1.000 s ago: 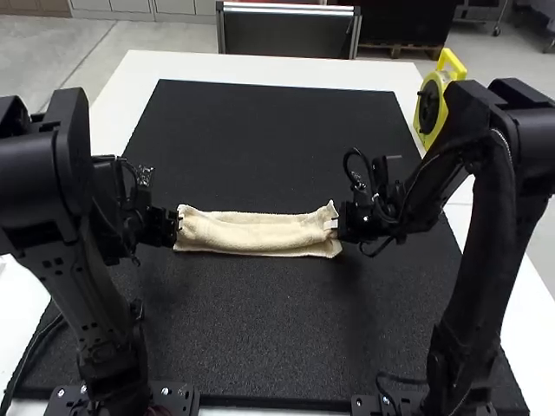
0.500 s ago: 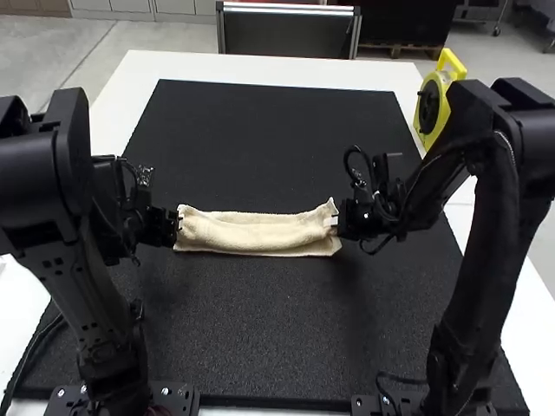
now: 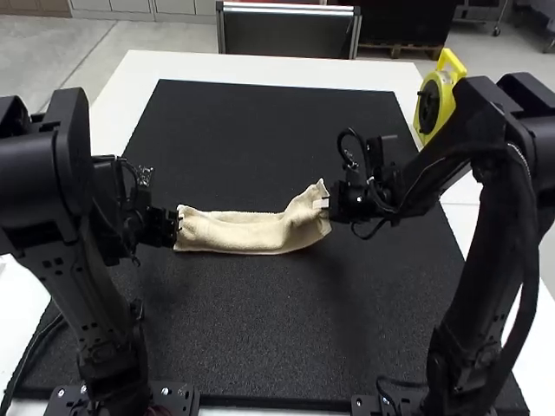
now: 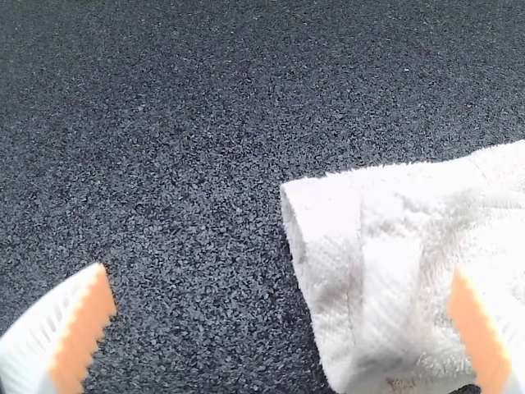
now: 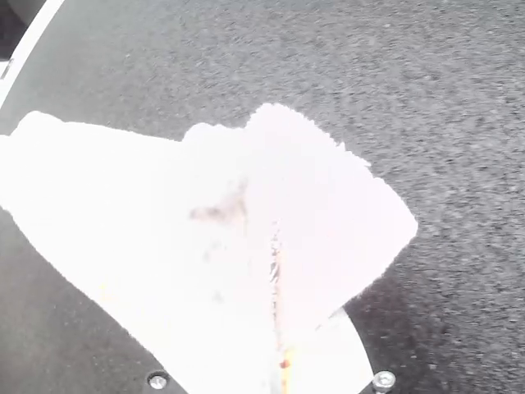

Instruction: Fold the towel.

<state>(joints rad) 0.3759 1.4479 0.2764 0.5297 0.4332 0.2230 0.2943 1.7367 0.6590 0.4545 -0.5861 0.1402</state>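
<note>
One narrow, fluffy cream towel (image 3: 238, 233) is pinched at one bunched end by the right gripper (image 3: 323, 205), the left gripper (image 3: 179, 223) being spread open over grainy black matting (image 3: 260, 321).

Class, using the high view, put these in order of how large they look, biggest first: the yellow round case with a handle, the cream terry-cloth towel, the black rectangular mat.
1. Black rectangular mat
2. Cream terry-cloth towel
3. Yellow round case with a handle, partly hidden by the right arm
</note>
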